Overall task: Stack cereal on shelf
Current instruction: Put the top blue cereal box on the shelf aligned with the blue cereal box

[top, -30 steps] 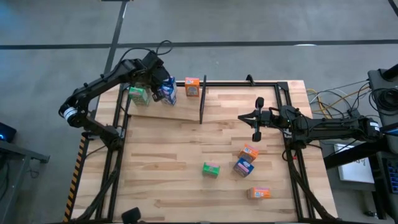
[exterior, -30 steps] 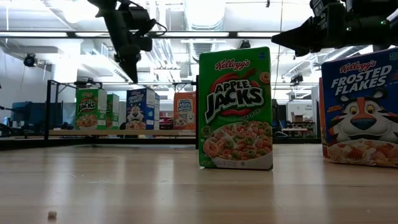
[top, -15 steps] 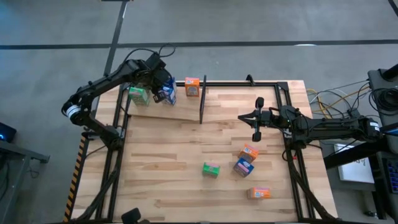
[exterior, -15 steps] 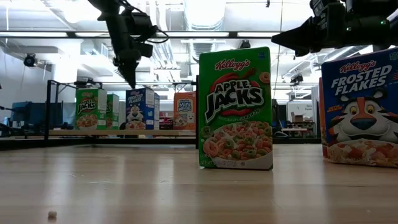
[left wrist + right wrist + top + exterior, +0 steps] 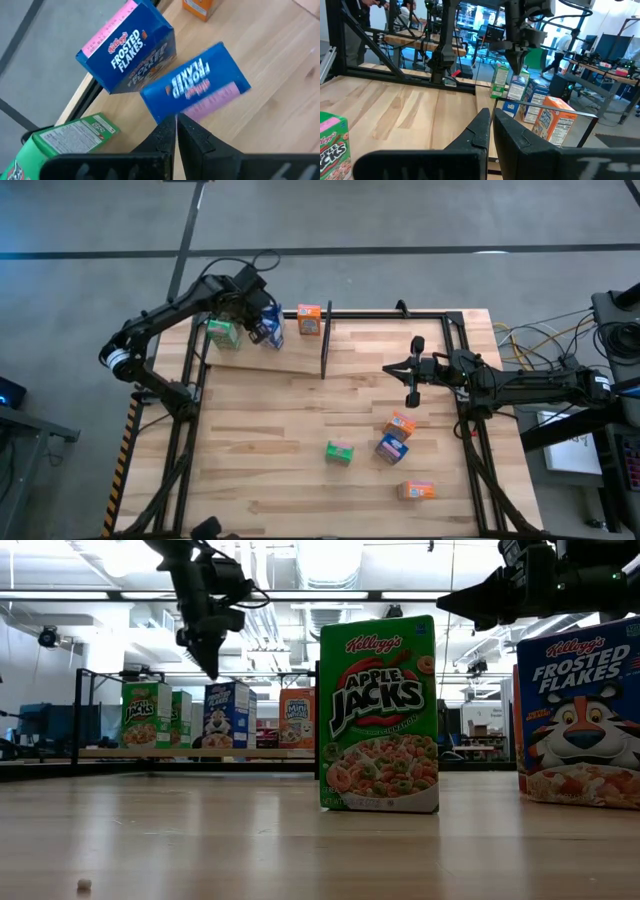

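Left wrist view shows the left gripper (image 5: pixel 176 131) with fingers pressed together, empty, poised over a blue cardboard Frosted Flakes box (image 5: pixel 196 91) with a pink label. It stands next to an upright blue box (image 5: pixel 127 47) on the light wooden shelf (image 5: pixel 290 350), beside a green cereal box (image 5: pixel 65 137). The right gripper (image 5: pixel 408 370), also closed, waits mid-table.

The tabletop (image 5: pixel 270 410) is pale wood planks, edged by a black frame (image 5: pixel 455 330). Cereal boxes come in green (image 5: pixel 340 451), blue (image 5: pixel 391 447) and orange (image 5: pixel 417 490). The blue ones have a pink label strip (image 5: pixel 212 97), and both arms are dark.
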Tool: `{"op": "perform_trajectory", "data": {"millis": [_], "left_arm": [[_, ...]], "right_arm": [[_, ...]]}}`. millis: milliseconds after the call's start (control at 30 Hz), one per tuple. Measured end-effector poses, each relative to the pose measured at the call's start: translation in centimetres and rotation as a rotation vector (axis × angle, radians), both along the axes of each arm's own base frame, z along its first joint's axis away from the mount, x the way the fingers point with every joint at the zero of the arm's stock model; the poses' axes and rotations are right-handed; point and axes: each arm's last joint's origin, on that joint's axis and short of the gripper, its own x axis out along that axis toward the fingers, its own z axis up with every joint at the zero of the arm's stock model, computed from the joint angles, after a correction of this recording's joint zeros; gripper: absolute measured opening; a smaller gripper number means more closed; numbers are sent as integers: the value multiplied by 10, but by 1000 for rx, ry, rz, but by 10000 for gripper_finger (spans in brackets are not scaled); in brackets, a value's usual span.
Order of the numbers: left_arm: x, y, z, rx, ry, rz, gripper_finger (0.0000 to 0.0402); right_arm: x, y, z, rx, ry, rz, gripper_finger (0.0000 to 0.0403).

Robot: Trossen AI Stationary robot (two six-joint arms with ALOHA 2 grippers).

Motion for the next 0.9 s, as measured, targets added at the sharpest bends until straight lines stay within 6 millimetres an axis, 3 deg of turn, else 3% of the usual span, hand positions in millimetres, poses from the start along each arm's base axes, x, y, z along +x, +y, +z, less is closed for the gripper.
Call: {"op": "perform_trajectory", "data": {"millis": [300,600,900], "left_arm": [[1,-8,14,-1,-40,36,0],[-1,-66,42,132,-247,-138,0],[-13,-124,47,221,-527,-310,0]], "right_arm": [[0,0,1,25,-11,0,12],[12,-2,19,231,-19,6,12],[60,-15,54,396,106,-32,12]]}}
